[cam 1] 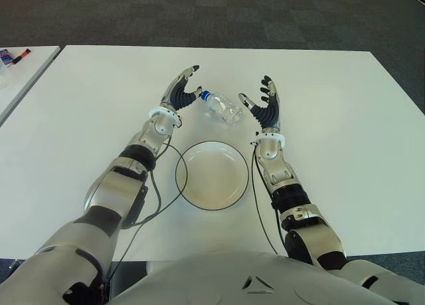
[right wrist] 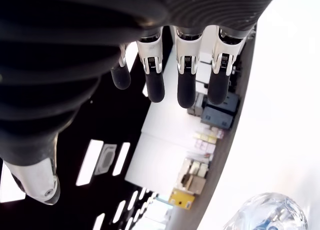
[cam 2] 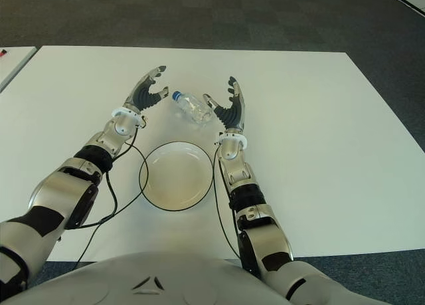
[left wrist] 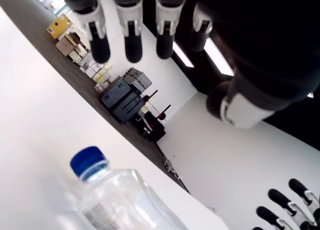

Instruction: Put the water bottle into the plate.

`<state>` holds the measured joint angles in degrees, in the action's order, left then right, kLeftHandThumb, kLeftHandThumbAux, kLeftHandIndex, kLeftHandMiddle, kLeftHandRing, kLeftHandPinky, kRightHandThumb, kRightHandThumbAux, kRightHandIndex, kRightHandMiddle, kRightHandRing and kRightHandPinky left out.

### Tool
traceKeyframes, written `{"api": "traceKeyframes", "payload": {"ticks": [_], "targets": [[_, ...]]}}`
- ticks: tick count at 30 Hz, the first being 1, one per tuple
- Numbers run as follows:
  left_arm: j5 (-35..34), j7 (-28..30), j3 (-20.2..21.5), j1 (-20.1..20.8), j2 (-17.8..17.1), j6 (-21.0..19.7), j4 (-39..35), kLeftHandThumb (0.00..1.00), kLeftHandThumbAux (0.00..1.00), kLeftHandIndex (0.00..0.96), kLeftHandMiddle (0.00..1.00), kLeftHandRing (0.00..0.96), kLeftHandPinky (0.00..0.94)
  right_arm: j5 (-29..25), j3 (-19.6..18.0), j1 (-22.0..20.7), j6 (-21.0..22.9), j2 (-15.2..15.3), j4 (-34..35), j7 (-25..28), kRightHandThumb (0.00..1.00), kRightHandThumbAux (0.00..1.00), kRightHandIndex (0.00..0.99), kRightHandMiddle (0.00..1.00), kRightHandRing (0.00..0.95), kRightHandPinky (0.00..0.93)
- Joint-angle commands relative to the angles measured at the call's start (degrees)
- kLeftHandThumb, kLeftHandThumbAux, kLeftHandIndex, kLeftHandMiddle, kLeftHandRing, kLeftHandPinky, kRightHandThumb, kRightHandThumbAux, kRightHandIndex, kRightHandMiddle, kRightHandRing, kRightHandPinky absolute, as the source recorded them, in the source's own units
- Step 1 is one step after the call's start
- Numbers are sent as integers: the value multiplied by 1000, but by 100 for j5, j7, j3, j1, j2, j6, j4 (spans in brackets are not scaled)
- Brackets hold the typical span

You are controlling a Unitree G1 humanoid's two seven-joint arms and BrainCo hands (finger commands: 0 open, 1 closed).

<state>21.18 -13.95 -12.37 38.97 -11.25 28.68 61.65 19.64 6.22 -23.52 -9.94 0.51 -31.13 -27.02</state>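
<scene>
While the plate [cam 1: 212,175] sat nearest me on the white surface [cam 1: 345,139], the water bottle [cam 1: 222,107] lay on its side just beyond, between my left hand [cam 1: 180,91] and right hand [cam 1: 265,103], both spread and grasping nothing.

Bright, even overhead light is washing the white table [cam 1: 345,139] nearly shadowless, with only faint soft shading falling beside the plate [cam 1: 212,175]. Beyond the table, the carpet is lying dimmer. In the wrist views, ceiling panels are glaring white and the water bottle [left wrist: 120,200] is blurring out of focus.
</scene>
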Motion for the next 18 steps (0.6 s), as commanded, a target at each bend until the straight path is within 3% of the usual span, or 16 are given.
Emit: {"api": "traceKeyframes", "payload": {"ticks": [1, 18], "targets": [[-193, 9, 137, -284, 148, -103, -188, 553, 609, 11, 107, 124, 192, 163, 47, -338, 174, 155, -330, 50, 487, 603, 82, 156, 166, 211], [-483, 67, 342, -566, 432, -230, -640, 662, 585, 38, 127, 151, 226, 310, 319, -1751, 594, 549, -1554, 563, 496, 606, 50, 145, 163, 220]]}}
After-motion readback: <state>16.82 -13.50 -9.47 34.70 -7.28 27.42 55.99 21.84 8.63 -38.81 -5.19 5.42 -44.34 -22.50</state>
